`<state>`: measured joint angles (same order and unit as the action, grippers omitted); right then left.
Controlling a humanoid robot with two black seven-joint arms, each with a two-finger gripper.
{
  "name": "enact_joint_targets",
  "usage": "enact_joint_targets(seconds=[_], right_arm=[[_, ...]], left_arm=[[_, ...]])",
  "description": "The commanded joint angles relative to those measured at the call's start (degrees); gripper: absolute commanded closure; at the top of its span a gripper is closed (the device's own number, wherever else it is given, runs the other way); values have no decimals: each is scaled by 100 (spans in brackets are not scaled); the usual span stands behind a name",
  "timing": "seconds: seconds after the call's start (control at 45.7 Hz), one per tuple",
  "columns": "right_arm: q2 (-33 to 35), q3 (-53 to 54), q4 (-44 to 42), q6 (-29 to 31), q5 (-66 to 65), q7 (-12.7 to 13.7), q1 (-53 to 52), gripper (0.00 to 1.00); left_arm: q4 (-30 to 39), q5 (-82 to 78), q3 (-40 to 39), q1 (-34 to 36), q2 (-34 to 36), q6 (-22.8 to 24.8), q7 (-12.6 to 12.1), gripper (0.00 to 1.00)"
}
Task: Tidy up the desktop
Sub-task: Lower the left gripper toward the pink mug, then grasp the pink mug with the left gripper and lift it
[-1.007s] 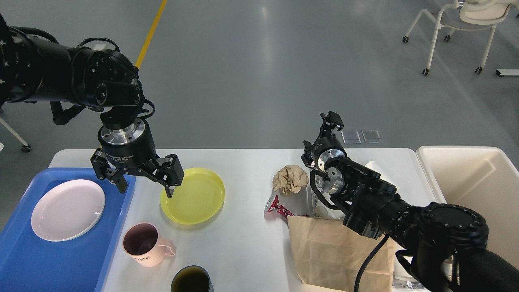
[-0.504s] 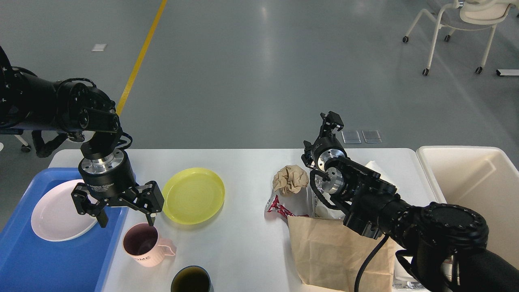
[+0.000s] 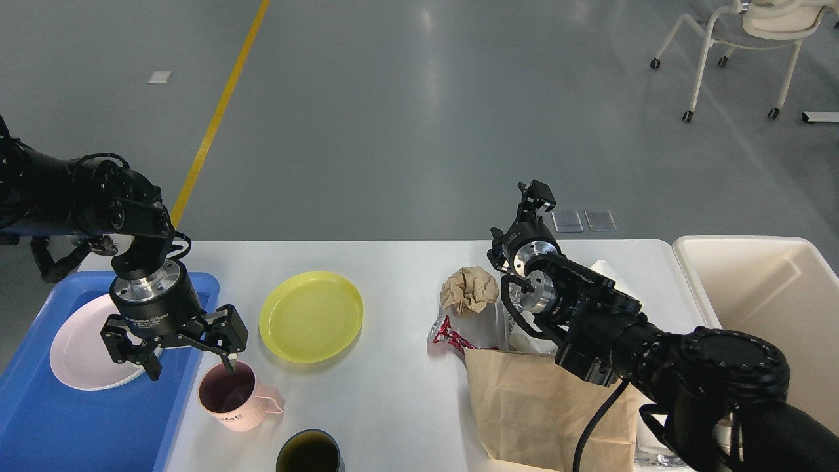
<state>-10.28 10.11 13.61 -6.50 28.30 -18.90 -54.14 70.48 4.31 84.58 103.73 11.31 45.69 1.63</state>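
Observation:
The white desktop (image 3: 393, 275) carries a yellow plate (image 3: 311, 324), a pink mug (image 3: 231, 396) and a dark cup (image 3: 309, 452) at the front edge. A crumpled brown paper ball (image 3: 468, 288), a red wrapper (image 3: 449, 339) and a brown paper bag (image 3: 537, 406) lie on the right. My left gripper (image 3: 190, 368) is open and empty, pointing down; its right fingertip is at the pink mug's far rim and its left finger is over the inside of the blue tray. My right gripper (image 3: 535, 195) is raised behind the paper ball, seen small and end-on.
A blue tray (image 3: 46, 419) at the left holds a white plate (image 3: 82, 347). A cream bin (image 3: 767, 295) stands at the right end of the table. A wheeled chair (image 3: 741, 39) stands on the grey floor far right.
My left gripper has moved left and down, from over the yellow plate's left edge to the pink mug's rim, still open. The right arm has not moved.

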Motion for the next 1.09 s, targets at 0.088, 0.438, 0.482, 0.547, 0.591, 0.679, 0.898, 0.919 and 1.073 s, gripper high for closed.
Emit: enact_joint_targets(seconds=[0.088,0.438,0.482,0.547,0.591,0.679,0.898,0.919,1.073], right_arm=[[0,0,1,0,0,0,0,0],[0,0,1,0,0,0,0,0],[0,0,1,0,0,0,0,0],[0,0,1,0,0,0,-9,0],[0,0,1,0,0,0,-8,0],[0,0,1,0,0,0,-8,0],[0,0,1,0,0,0,0,0],[0,0,1,0,0,0,0,0],[0,0,1,0,0,0,-8,0]], left_arm=[[1,-10,67,-107,20,-69,-31,0],[-25,-10,68,-274,11,-314,-216,0],[-25,-1,41,-379,-6,-551,-260,1],[-25,8,-3,-538,-33,-1069,-313,1],[-17,17,-29,-608,-68,-1360,-374,1],[-17,26,-55,-766,-147,-1633,-602,1],[18,52,-398,-1091,-165,-2046,-858,1],[27,61,-424,-1127,-165,-2107,-858,1],[27,61,-644,-1381,-253,-2529,-1156,2]])
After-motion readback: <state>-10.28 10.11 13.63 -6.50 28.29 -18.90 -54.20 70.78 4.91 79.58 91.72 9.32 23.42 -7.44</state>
